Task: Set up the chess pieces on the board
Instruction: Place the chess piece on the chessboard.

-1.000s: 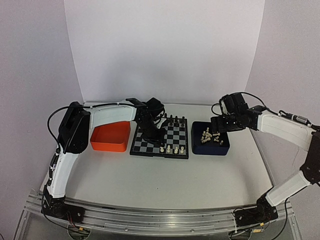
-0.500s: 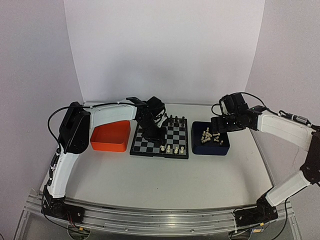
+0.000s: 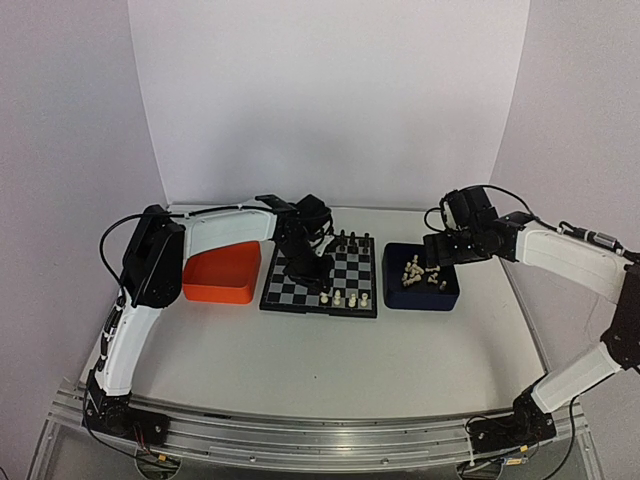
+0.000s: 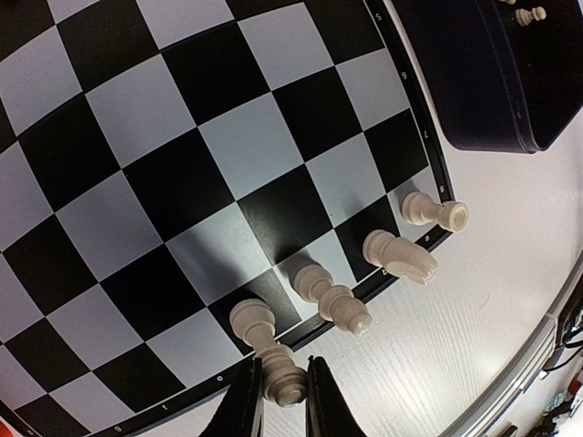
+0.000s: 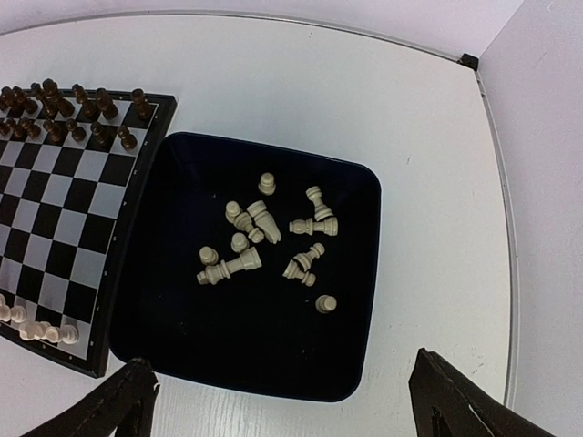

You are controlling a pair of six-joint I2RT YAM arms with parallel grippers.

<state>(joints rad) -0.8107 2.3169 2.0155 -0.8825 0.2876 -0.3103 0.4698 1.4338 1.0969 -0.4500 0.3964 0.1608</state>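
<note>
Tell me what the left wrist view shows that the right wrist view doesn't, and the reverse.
Left wrist only: the left pincer closed around one white piece at the edge of the board. Right wrist only: the right pincer open, the black pieces on the far rows, most of the loose white pieces in the dark blue tray. Both: the board, the tray, the row of white pieces along the board's edge.

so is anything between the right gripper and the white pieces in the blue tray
Nothing visible does. The right gripper is open above the dark blue tray, and the white pieces lie loose on its floor with nothing covering them or sitting in between.
</note>
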